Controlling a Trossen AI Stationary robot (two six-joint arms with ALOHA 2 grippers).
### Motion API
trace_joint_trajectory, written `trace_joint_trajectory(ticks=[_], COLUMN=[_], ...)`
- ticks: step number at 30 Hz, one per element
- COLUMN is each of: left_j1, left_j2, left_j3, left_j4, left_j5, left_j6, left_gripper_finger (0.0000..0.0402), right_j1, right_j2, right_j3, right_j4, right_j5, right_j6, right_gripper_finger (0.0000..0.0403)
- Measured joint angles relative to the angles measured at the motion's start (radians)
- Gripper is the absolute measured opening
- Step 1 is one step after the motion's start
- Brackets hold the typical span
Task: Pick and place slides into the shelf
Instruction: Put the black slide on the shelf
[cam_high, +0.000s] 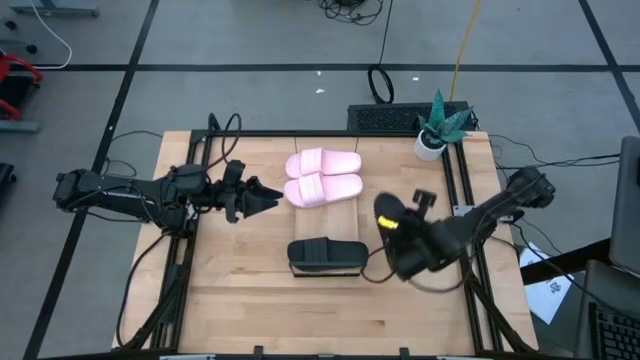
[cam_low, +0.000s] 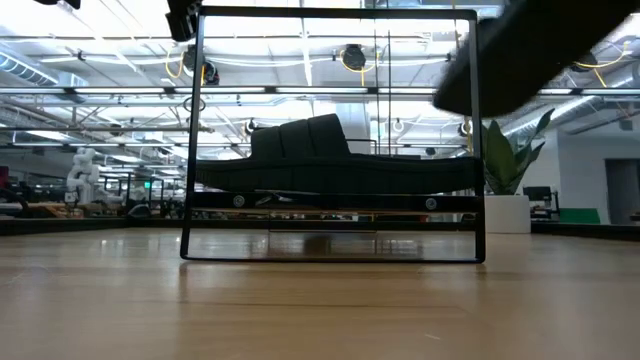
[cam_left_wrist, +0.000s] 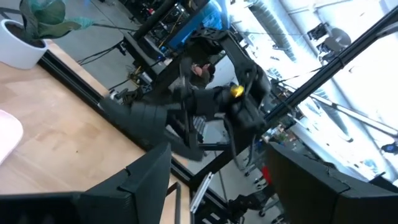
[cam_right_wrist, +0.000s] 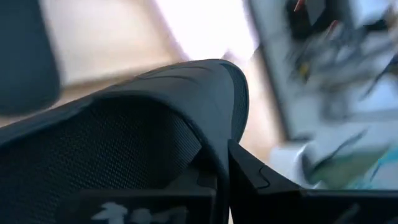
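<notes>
Clamping a black slide (cam_high: 388, 215) in its right gripper (cam_high: 405, 238), the robot should lift clear before swinging toward the shelf (cam_high: 325, 215); left gripper (cam_high: 262, 199) waits open.

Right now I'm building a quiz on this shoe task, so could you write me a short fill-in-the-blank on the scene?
1. The right gripper is shut on a ____ slide.
2. The two slides lying side by side are ____.
3. The potted plant stands at the table's far ____ corner.
4. The left gripper hovers with its jaws ____.

Missing words: black; pink; right; open
</notes>
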Motion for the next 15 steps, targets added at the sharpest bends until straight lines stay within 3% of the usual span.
trace_joint_trajectory(ticks=[5,8,11,15], left_j1=[0.0,0.0,0.0,0.0], left_j2=[0.0,0.0,0.0,0.0], left_j3=[0.0,0.0,0.0,0.0], left_j4=[0.025,0.053,0.072,0.107], left_j5=[-0.008,-0.027,-0.059,-0.088], left_j6=[-0.036,-0.039,-0.04,-0.043], left_gripper_finger=[0.0257,0.0257,0.0257,0.0257], right_j1=[-0.061,-0.113,-0.181,-0.281], right_j2=[-0.104,-0.158,-0.212,-0.267], right_j3=[0.002,0.002,0.002,0.002], right_j4=[0.111,0.274,0.476,0.736], right_j5=[0.204,0.259,0.19,-0.074], right_j6=[-0.506,-0.833,-1.113,-1.455], right_gripper_finger=[0.0001,0.0001,0.0001,0.0001])
